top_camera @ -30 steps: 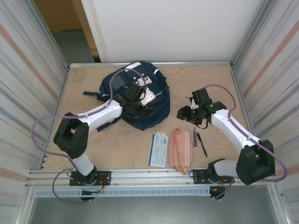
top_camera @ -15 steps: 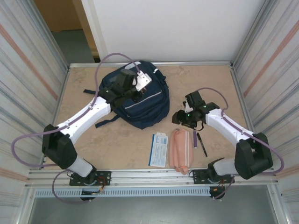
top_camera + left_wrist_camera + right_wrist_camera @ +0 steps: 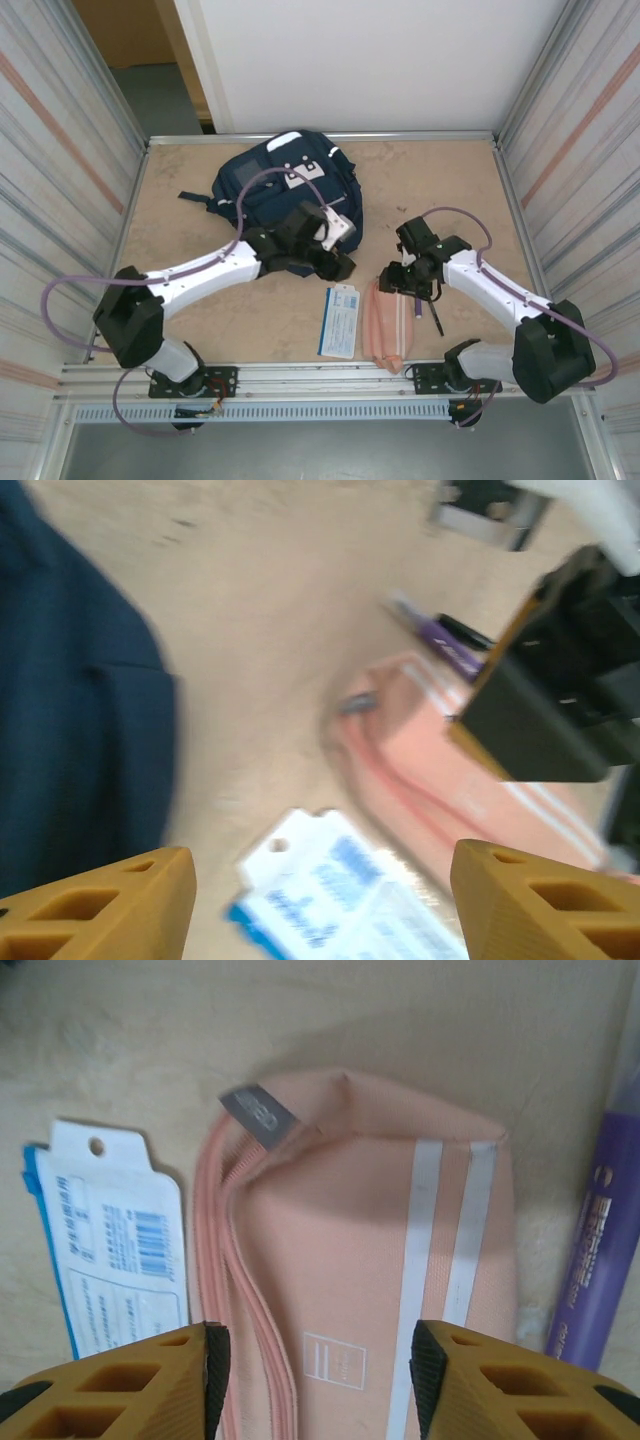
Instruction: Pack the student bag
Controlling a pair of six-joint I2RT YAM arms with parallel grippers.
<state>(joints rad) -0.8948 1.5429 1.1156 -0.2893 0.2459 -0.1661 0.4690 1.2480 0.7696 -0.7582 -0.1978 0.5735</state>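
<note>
Bag [image 3: 280, 200]: navy fabric, white and grey patches, thin pale stripes, dark straps trailing left; it lies left of and beyond the pouch [image 3: 370, 1250]; long axis far to near, near end leaning right; left gripper [image 3: 320, 890] between bag and pouch, jaws wide, empty; card [image 3: 110, 1250] just left of the pouch, barcode clear, print unreadable; pouch's grey tab logo illegible; right gripper [image 3: 315, 1380] above the pouch, jaws apart, gripping nothing; purple pen [image 3: 590, 1250] just right, lettering blurred.

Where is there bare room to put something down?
Bare: the far right corner, between the student bag and the right wall; and the near strip between the left arm and the white packet. Crowded: near middle, with packet, pink pouch, pens, left gripper and right gripper.
</note>
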